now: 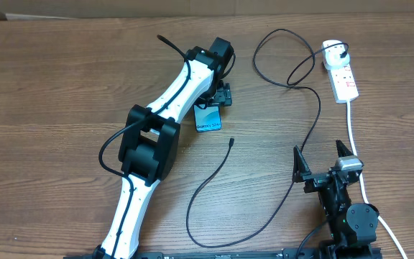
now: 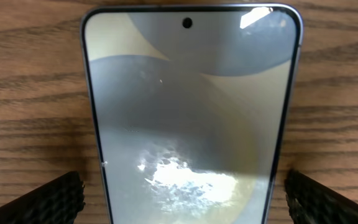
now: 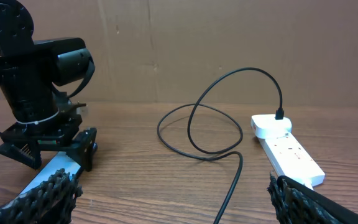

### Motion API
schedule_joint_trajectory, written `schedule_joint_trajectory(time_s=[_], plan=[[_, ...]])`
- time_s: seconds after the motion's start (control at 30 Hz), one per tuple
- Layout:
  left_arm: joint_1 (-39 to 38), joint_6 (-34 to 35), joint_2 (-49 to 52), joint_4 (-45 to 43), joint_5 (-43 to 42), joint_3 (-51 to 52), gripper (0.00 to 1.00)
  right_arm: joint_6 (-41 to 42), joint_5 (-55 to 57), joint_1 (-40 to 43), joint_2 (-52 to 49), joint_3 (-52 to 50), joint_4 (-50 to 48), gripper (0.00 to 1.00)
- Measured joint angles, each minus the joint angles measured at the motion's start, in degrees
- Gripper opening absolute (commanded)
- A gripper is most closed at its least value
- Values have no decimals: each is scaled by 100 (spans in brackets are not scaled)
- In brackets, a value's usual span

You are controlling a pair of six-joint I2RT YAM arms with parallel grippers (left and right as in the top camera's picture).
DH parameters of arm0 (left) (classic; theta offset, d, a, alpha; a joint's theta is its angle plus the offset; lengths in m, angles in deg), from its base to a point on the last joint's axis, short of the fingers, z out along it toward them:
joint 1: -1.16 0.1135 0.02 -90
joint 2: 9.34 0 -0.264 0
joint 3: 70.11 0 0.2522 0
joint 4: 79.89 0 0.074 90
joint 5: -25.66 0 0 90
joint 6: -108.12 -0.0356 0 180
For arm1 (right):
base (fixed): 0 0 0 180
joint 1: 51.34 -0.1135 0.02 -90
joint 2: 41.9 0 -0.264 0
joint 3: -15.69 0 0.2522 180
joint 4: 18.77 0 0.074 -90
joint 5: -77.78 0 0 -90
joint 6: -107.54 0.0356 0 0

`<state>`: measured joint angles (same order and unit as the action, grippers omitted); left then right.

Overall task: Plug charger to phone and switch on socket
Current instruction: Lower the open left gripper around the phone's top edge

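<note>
The phone lies flat on the wooden table, teal screen up. In the left wrist view the phone fills the middle of the frame. My left gripper is open right over its far end, one finger on each side with wood showing between fingers and phone edges. The charger cable runs from its white adapter, plugged in the socket strip, in loops to its loose connector tip. My right gripper is open and empty at the front right, its fingers well above the table.
The thick white cord runs from the socket past my right gripper to the table's front edge. The cable's slack loops lie near the front edge and at the back. A brown wall stands behind the table.
</note>
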<state>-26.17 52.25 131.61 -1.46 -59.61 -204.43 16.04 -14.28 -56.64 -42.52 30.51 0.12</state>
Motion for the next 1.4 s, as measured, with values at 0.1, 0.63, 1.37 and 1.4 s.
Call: schedule_joint_trajectory(time_s=[0.1, 0.63, 1.37, 1.4], plan=[[28, 0, 0, -17, -24, 22, 100, -2, 0, 2, 0, 0, 2, 100], [42, 0, -262, -601, -101, 627, 100, -2, -2, 0, 0, 0, 2, 100], [46, -17, -269, -485, -129, 632, 95, -2, 0, 2, 0, 0, 2, 100], [46, -17, -269, -479, -129, 632, 94, 0, 0, 0, 0, 0, 0, 100]])
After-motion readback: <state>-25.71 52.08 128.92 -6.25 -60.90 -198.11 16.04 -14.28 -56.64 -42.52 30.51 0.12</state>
